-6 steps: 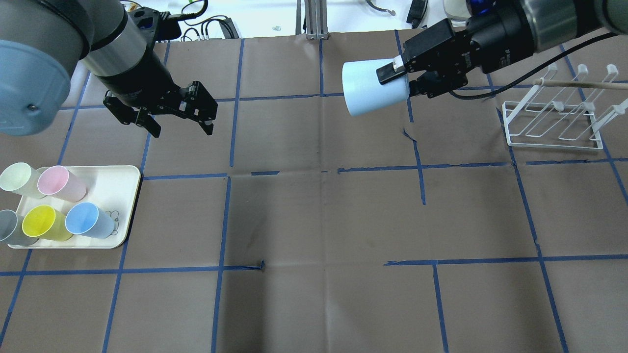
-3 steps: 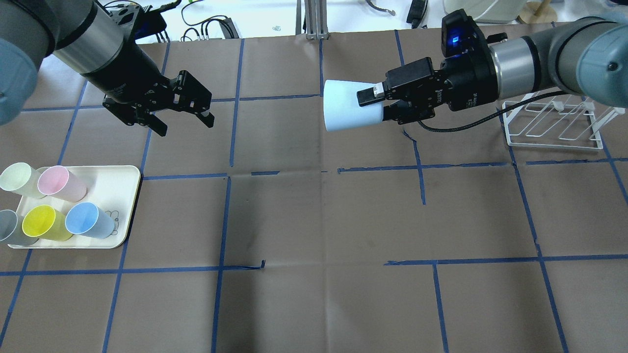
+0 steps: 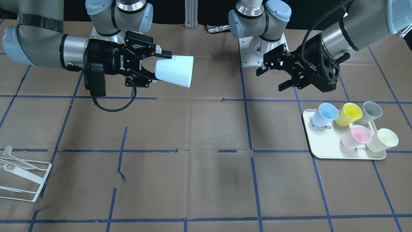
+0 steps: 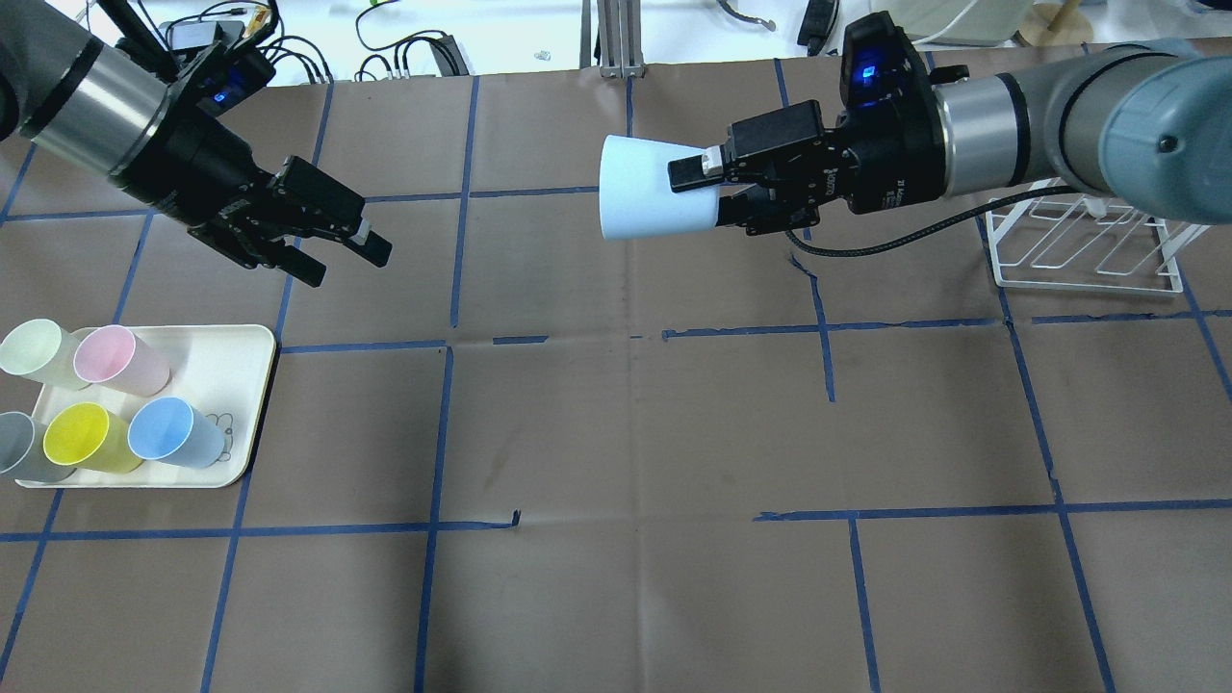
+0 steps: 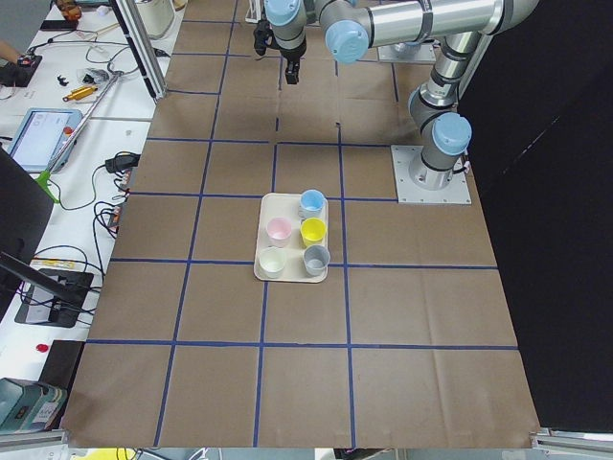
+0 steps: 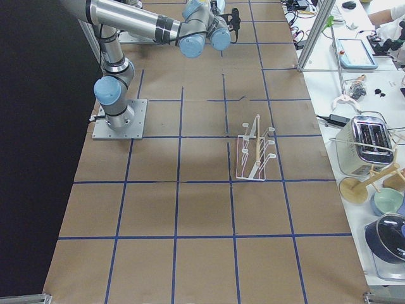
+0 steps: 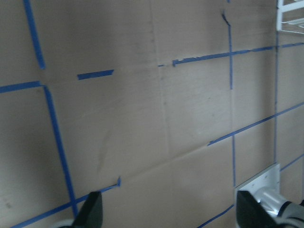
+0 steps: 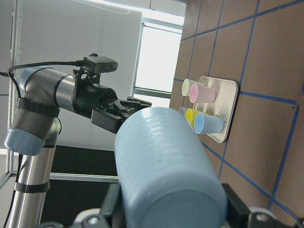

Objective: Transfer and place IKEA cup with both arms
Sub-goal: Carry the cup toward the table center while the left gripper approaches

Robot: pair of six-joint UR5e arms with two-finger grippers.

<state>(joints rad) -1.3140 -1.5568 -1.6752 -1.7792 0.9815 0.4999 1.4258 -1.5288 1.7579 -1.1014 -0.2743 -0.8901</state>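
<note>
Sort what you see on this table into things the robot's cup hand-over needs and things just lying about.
In the job: pale sky-blue tapered plastic cup, clamped sideways in the right tool; open left tool, facing it.

Lying about: cream rectangular tray holding blue cup, yellow cup, pink cup, grey cup, pale-green cup (all plastic); white wire rack.

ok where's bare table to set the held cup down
Widest bare patch: the middle of the brown paper-covered table, between the cream tray on the robot's left and the white wire rack on its right. The tray is crowded: five cups, only its far inner corner bare. The right hand holds the pale blue plastic cup aloft.
</note>
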